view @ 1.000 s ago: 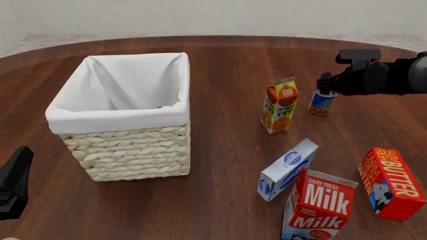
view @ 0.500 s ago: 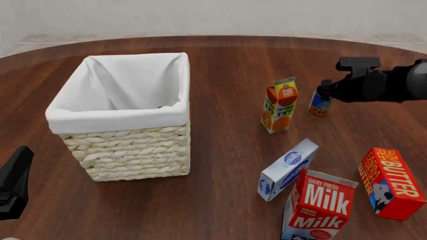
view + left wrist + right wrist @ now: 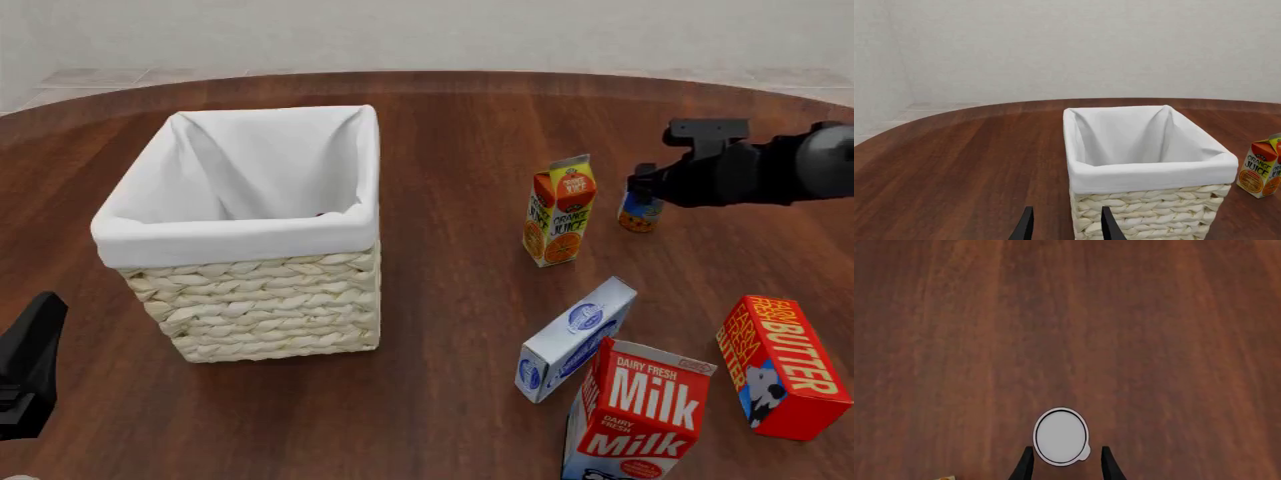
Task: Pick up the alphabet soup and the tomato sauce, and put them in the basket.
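Note:
A small can with a blue and orange label stands on the table right of the orange juice carton; I cannot read whether it is the soup or the sauce. My right gripper is open just above it. In the right wrist view the can's white top lies between the fingertips, not touching them. The wicker basket with its white lining stands at the left and also shows in the left wrist view. My left gripper is open and empty, low at the near left. No second can is visible.
A blue and white box lies near the milk carton, with a red butter box at the near right. A small dark spot shows inside the basket, too little to identify.
My right gripper has come down and slightly nearer, closing in on the can from above. The left arm and all objects have stayed put.

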You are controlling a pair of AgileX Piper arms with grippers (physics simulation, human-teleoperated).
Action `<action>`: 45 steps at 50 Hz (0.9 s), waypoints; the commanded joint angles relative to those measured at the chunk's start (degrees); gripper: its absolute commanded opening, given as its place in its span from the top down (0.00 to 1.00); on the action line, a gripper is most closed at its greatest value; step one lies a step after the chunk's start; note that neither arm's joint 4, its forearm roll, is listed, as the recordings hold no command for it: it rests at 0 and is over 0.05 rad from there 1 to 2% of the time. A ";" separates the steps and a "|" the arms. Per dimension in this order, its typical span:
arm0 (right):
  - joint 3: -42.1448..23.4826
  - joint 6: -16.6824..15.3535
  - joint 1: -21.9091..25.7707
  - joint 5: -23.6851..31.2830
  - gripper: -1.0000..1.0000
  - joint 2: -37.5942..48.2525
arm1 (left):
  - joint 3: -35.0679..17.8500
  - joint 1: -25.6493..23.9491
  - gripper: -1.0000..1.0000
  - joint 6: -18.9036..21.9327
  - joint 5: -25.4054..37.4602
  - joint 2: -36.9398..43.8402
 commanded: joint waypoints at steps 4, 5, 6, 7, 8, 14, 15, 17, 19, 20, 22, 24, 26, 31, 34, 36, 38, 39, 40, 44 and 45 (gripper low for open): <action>-1.65 0.10 0.35 0.60 0.00 1.62 | 0.00 0.00 0.00 0.00 0.00 0.00; -1.57 0.06 0.41 0.53 0.00 1.63 | 0.00 0.00 0.00 0.00 0.00 0.00; -1.57 0.03 0.36 0.49 0.00 1.70 | 0.00 0.00 0.00 0.00 0.00 0.00; -1.54 0.08 0.39 0.44 0.00 1.75 | 0.00 0.00 0.00 0.00 0.00 0.00; -1.46 0.14 0.40 0.36 0.00 1.74 | 0.00 0.00 0.00 0.00 0.00 0.00; -1.33 0.31 0.57 -0.11 0.00 2.38 | 0.00 0.00 0.00 0.00 0.00 0.00; -1.34 0.38 0.65 -0.17 0.00 2.47 | 0.00 0.00 0.00 0.00 0.00 0.00; -1.38 0.43 0.70 -0.19 0.00 2.58 | 0.00 0.00 0.00 0.00 0.00 0.00; -1.62 0.47 0.89 -0.14 0.00 2.85 | 0.00 0.00 0.00 0.00 0.00 0.00; -1.76 0.51 1.02 -0.08 0.00 2.97 | 0.00 0.00 0.00 0.00 0.00 0.00; -1.97 0.56 1.07 -0.05 0.00 3.17 | 0.00 0.00 0.00 0.00 0.00 0.00; -1.95 0.51 1.06 -0.08 0.00 3.21 | 0.00 0.00 0.00 0.00 0.00 0.00; -1.97 0.56 1.04 -0.11 0.00 3.29 | 0.00 0.00 0.00 0.00 0.00 0.00; -1.94 0.54 1.06 -0.32 0.00 3.78 | 0.00 0.00 0.00 0.00 0.00 0.00; -1.92 0.63 1.14 -0.44 0.00 3.96 | 0.00 0.00 0.00 0.00 0.00 0.00; -1.72 0.61 1.20 -0.74 0.00 4.23 | 0.00 0.00 0.00 0.00 0.00 0.00; -2.08 0.58 1.24 -0.65 0.00 4.61 | 0.00 0.00 0.00 0.00 0.00 0.00; -2.36 0.61 1.25 -0.54 0.00 4.79 | 0.00 0.00 0.00 0.00 0.00 0.00; -2.63 0.64 1.23 -0.44 0.00 4.93 | 0.00 0.00 0.00 0.00 0.00 0.00; -2.05 0.58 1.01 -0.94 0.00 4.86 | 0.00 0.00 0.00 0.00 0.00 0.00; -1.93 0.57 0.98 -1.05 0.00 4.86 | 0.00 0.00 0.00 0.00 0.00 0.00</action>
